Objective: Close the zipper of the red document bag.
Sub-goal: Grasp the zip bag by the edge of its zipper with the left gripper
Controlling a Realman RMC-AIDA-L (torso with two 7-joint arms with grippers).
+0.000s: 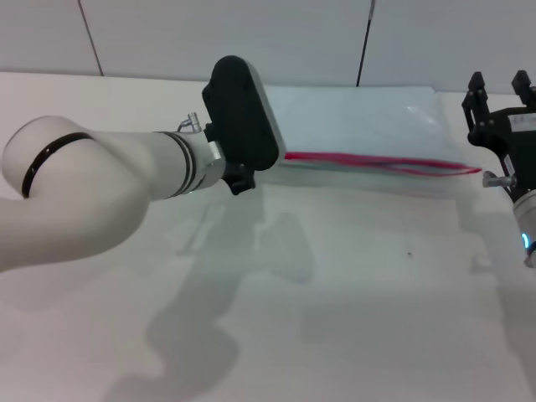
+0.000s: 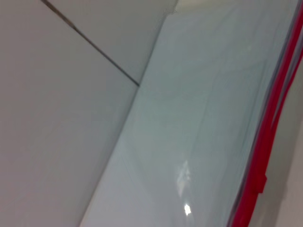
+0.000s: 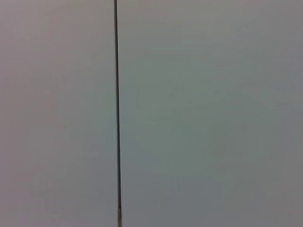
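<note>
The red document bag point(image 1: 360, 121) lies flat at the back of the white table, a translucent pale pouch. Its zipper point(image 1: 377, 161) is a thin red strip along the near long edge, and toward the right end it splits into two lines. The black housing of my left gripper point(image 1: 240, 113) covers the bag's left end and hides that gripper's tip. The left wrist view shows the bag point(image 2: 199, 118) close up, with the zipper point(image 2: 270, 123) and a small red tab point(image 2: 258, 182) on it. My right gripper point(image 1: 499, 85) stands open just past the bag's right end, holding nothing.
The white table point(image 1: 352, 285) stretches in front of the bag. A pale panelled wall point(image 1: 167, 38) with dark seams rises right behind the bag. The right wrist view shows only that wall point(image 3: 203, 113) and one seam.
</note>
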